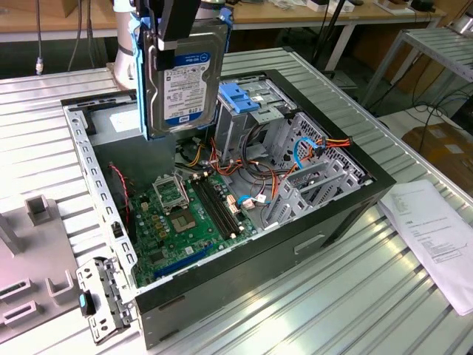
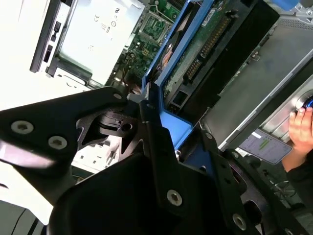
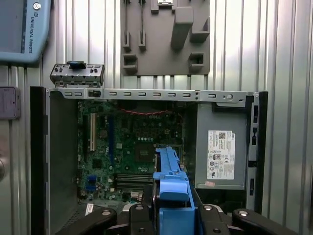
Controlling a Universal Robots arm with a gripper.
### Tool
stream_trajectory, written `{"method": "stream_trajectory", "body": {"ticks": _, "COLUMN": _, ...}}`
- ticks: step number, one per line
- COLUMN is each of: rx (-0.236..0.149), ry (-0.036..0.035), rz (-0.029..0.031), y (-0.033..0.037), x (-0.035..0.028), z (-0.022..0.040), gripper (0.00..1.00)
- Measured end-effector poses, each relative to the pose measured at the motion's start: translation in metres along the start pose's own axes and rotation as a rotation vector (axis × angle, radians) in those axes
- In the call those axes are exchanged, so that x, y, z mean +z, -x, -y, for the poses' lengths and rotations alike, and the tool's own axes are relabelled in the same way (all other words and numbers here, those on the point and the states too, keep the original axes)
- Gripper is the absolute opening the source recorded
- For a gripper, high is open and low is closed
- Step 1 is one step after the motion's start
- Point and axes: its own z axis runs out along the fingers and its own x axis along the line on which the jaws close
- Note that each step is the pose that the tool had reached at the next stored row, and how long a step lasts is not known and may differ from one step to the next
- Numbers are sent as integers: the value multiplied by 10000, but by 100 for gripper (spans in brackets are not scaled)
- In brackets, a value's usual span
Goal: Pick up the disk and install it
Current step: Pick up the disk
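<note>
Item: disk, a flat rectangular silver hard drive with a white-and-blue label, framed by a bright blue plastic carrier rail. It hung upright, label towards the camera, in the upper left of the exterior view, over the open black desktop computer case.

Holder: black two-fingered gripper, clenched on the disk's upper end. In the second wrist view its fingers pressed against the blue rail.

Below the disk, inside the case, lay the green motherboard. Just beside the disk, towards the exterior view's right, stood the grey metal drive cage, topped by a blue plastic latch.

The case rested on a ribbed aluminium table. A white printed paper sheet lay on the table at the lower right of the exterior view. A person's hand appeared in the second wrist view.
</note>
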Motion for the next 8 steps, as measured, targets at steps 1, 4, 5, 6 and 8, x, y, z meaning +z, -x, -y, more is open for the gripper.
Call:
{"method": "stream_trajectory", "body": {"ticks": 1, "rx": 0, "ry": 1, "rz": 0, "y": -27, "x": 4, "z": 26, "gripper": 37}}
{"method": "stream_trajectory", "body": {"ticks": 4, "rx": 0, "ry": 0, "rz": -1, "y": -99, "x": 19, "z": 63, "gripper": 37}}
{"method": "stream_trajectory", "body": {"ticks": 5, "rx": 0, "ry": -2, "rz": 0, "y": -142, "x": 30, "z": 81, "gripper": 37}}
{"method": "stream_trajectory", "body": {"ticks": 6, "rx": 0, "ry": -5, "rz": 1, "y": -171, "x": 41, "z": 110, "gripper": 37}}
{"method": "stream_trajectory", "body": {"ticks": 8, "rx": -1, "ry": -3, "rz": 0, "y": -189, "x": 48, "z": 149, "gripper": 37}}
